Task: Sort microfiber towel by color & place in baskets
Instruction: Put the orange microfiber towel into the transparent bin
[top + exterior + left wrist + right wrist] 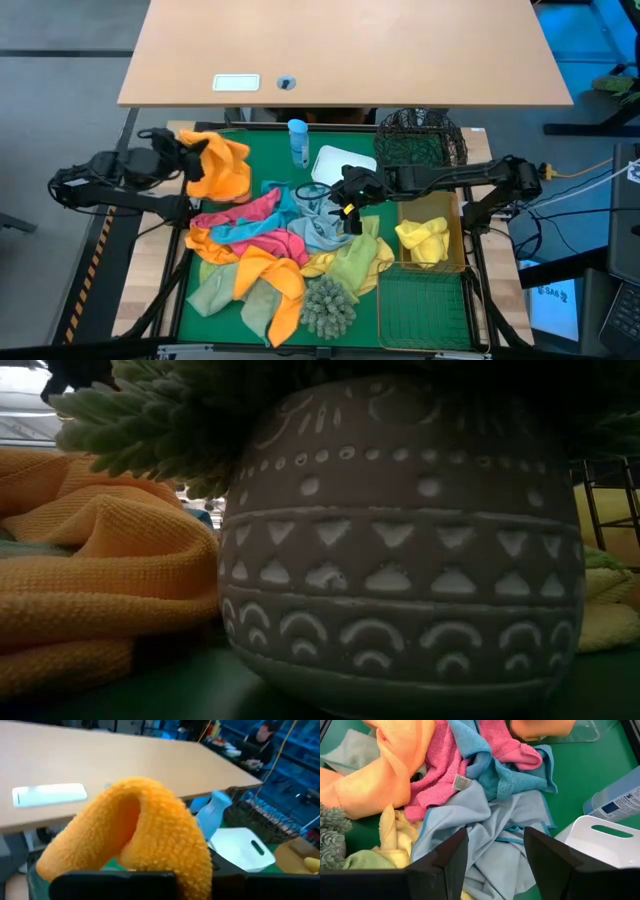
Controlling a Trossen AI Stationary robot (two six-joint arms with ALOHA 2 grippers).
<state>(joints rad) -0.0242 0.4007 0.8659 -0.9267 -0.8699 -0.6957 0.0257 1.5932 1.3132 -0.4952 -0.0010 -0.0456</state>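
Observation:
A pile of microfiber towels (pixel 270 240) in orange, pink, teal, pale blue, yellow and pale green lies on the green mat. At the mat's far left corner my left gripper (pixel 188 150) is shut on an orange towel (pixel 222 165). My right gripper (pixel 495 865) hangs open over the pile's right part, its fingers on either side of a pale blue towel (pixel 485 830) without touching it. A yellow towel (pixel 422 240) lies in a gold wire basket (pixel 458 235). My left gripper holds the orange towel; a thick fold (pixel 145 820) bulges up in front of the fingers. The towel and the gripper's own body hide the place of contact. Whether the towel's lower end rests on anything cannot be told.
A black mesh basket (pixel 420 140), a white tub (pixel 340 162) and a blue bottle (pixel 298 140) stand at the far side. A second gold basket (pixel 425 305) sits near right. A clear tub (pixel 580 732) holds orange cloth. A potted spiky clump (pixel 328 305) stands near the front.

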